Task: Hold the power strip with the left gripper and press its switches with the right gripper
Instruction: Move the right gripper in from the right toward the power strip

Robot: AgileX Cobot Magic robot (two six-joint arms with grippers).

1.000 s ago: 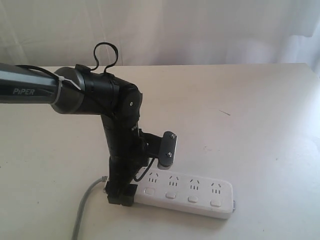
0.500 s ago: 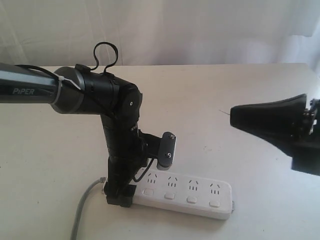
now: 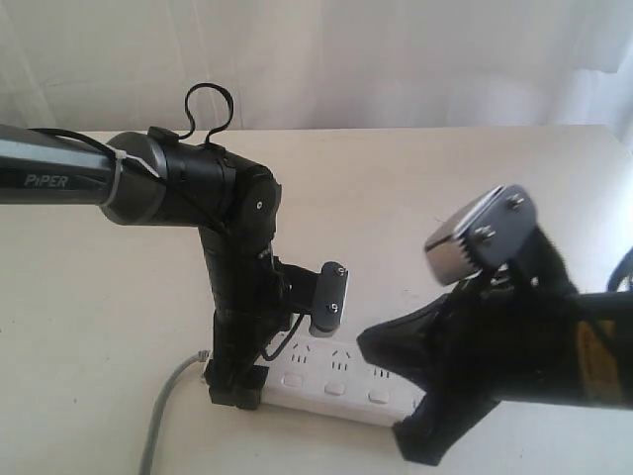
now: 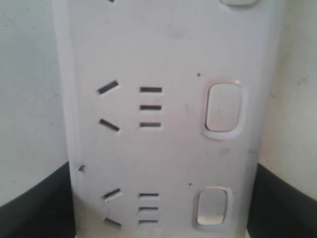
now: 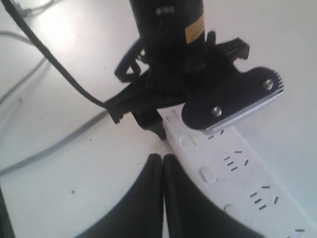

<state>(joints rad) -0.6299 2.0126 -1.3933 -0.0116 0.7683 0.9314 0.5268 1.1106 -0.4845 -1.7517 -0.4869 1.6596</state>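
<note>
Lying flat on the table point(image 3: 495, 178), the strip point(image 3: 331, 381) was seen at the near side, its cord point(image 3: 163, 416) end to the left. That end was clamped across its width by the left gripper point(image 3: 237, 388), with a black jaw pressed to each long side. The right gripper point(image 5: 162, 166) was held over the strip's other half, fingers pinched together with nothing between them, tips still well above the row of switches point(image 5: 189, 142). No switch was being touched.

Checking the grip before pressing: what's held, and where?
Left gripper holds the power strip across its long edges at the cord end; right gripper, shut, holds nothing.
</note>
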